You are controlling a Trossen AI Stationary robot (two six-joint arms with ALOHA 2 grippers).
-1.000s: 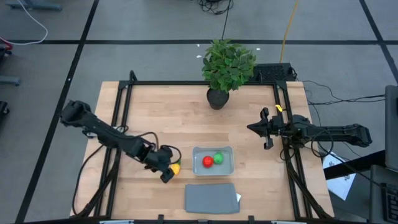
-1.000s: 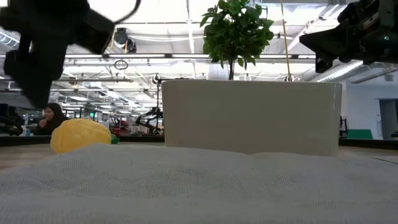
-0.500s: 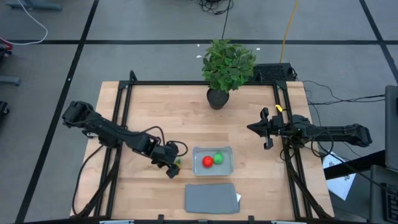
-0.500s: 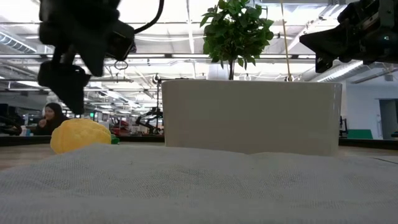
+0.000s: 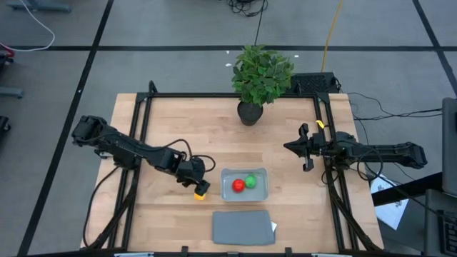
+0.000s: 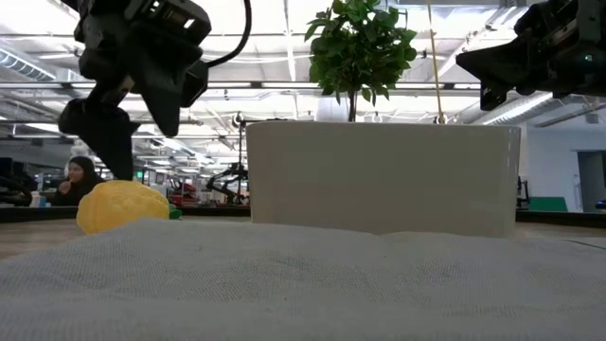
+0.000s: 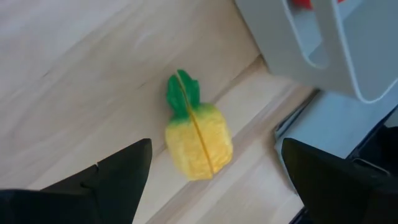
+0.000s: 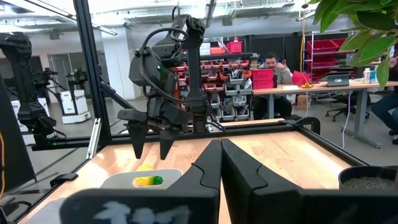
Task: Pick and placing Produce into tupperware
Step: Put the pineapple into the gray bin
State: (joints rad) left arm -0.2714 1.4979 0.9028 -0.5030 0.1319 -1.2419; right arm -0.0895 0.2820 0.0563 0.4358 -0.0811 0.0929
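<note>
High view: a pale wood-plank table (image 5: 228, 135) edged by a black metal frame stands on grey floor crossed by dark lines. The left gripper (image 5: 199, 184) hangs over the yellow toy piece (image 5: 202, 191), which lies on the wood just beside the tupperware (image 5: 245, 173). That shallow opaque grey-blue container with rounded corners holds the round red piece (image 5: 238, 185) and the round green piece (image 5: 250, 181), side by side. A flat darker grey cloth (image 5: 243, 227) lies near it at the table's front edge. A leafy potted plant (image 5: 261, 73) stands at the back edge. The right gripper (image 5: 305, 148) waits well apart, by the right frame rail.

Low view: the yellow piece (image 6: 124, 206) looks rounded and pebbled, resting on the table with the left gripper's dark fingers (image 6: 104, 133) just above it. The container's wall (image 6: 383, 175) rises pale and opaque-looking beside it, the plant behind. An open workshop with ceiling lights and a seated person (image 6: 76, 180) lies beyond.

Left wrist view: the yellow piece (image 7: 198, 140) is fuzzy, seamed along its length, with a green leafy tip; the fingers (image 7: 112, 177) stand wide apart on either side, not touching it.

Right wrist view: the right arm's fingers (image 8: 214, 171) are pressed together. Red bins, shelving and people at desks fill the room; no writing is legible.
</note>
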